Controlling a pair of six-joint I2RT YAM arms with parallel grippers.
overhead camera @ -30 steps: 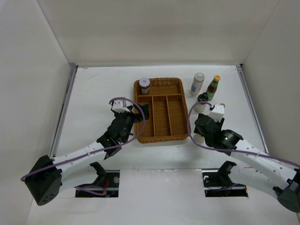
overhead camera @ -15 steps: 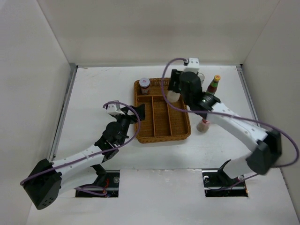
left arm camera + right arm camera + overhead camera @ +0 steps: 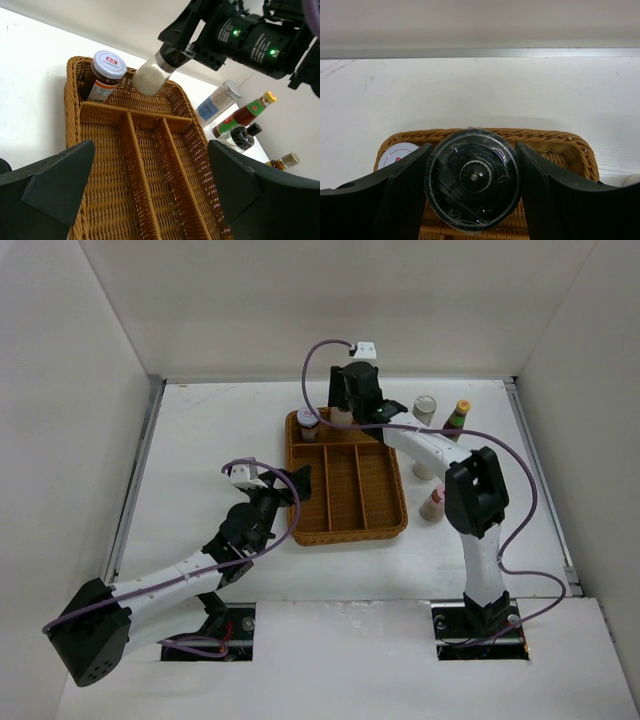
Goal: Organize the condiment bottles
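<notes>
One white-filled grinder jar (image 3: 150, 77) hangs tilted, clamped by the right tool (image 3: 471, 192), above the wicker tray's (image 3: 74, 120) far compartment. Left tool (image 3: 147, 192) gapes wide.

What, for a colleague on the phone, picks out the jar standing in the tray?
Find the brown wicker tray mid-table. At its far-left corner stands a dark-filled jar. It alone has a white lid with a red mark; the tilted bottle beside it holds white grains.

Nothing here can actually be read. The jar (image 3: 102, 76) has a red tag with white marks on its white lid, too small to make out. The sauce bottle (image 3: 243, 115) has a red-and-green label, which is blurred.
</notes>
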